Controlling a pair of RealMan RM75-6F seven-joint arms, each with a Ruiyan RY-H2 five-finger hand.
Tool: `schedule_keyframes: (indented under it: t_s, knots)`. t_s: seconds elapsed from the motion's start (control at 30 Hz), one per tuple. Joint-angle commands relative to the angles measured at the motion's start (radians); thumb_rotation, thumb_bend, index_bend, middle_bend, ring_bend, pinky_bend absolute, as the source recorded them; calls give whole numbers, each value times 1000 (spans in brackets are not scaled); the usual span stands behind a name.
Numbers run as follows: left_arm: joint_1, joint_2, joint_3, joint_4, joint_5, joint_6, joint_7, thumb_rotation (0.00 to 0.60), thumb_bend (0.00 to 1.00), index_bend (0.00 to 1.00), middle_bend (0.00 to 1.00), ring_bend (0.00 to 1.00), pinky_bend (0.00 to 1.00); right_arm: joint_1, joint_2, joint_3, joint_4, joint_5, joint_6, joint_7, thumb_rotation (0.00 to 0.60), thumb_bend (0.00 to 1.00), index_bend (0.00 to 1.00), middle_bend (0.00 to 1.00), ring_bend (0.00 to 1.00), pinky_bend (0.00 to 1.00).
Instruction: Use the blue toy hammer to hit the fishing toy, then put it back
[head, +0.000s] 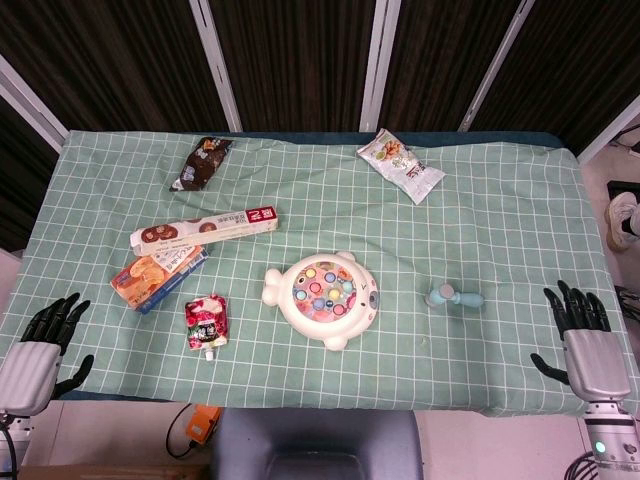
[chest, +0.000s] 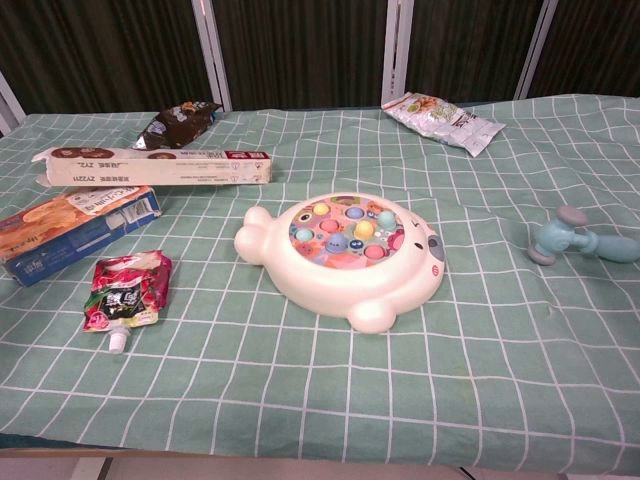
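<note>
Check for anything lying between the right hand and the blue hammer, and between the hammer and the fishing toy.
Nothing visible blocks either path. Only bare checked cloth lies between the right hand and the blue hammer, and between the hammer and the fishing toy. The snack packets all lie elsewhere.

On the green checked tablecloth in front of me, a dark snack packet lies near the far edge on my left, its wrapper crumpled. A white snack bag with printed nuts or crackers lies near the far edge on my right, angled. Closer to me on the left, a long narrow box with red and brown ends lies lengthwise. Just in front of it sits an orange and blue biscuit box, tilted, almost touching it. Nearer still lies a red drink pouch, flat, with its white spout pointing toward me. Dark panels with pale uprights stand behind the table.
</note>
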Motion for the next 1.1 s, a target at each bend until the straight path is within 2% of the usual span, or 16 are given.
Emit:
schedule_keyframes:
  t_s: [0.03,0.17,0.27,0.43,0.53,0.7,0.77,0.93,1.1]
  knots:
    - [1,1,0,0,-3,0,0,600,377,0,0,0,143,2,-2,11,7,-3,-6,18,600,335,0,0,0,0]
    - [3,2,3,-4,-2,0,0,600,378,0,0,0,143,20,-16,27,40,-8,-40,70,600,336,0,0,0,0]
    - [4,3,3,-3,4,7,-4,600,378,0,0,0,143,51,-48,60,102,7,-84,137,600,336,35,20,7,72]
    - [2,5,0,2,-3,5,-25,600,378,0,0,0,144,126,-120,101,229,46,-232,306,600,335,255,189,158,268]
    - [-4,5,2,9,-4,-10,-25,600,378,0,0,0,146,191,-172,120,334,64,-346,371,600,336,323,233,215,335]
    - [-5,6,6,4,0,-12,-22,600,378,0,0,0,146,259,-248,147,460,82,-434,400,600,340,442,300,281,382]
    - [-5,6,9,4,3,-13,-18,600,379,0,0,0,146,280,-267,152,490,77,-452,408,600,370,498,321,301,396]
    - [-6,4,11,2,3,-18,-9,600,389,0,0,0,146,314,-285,149,513,53,-472,396,600,449,555,334,308,402]
    - [-1,6,12,0,6,-6,-10,600,391,0,0,0,146,346,-285,142,500,36,-512,416,600,467,606,348,311,402]
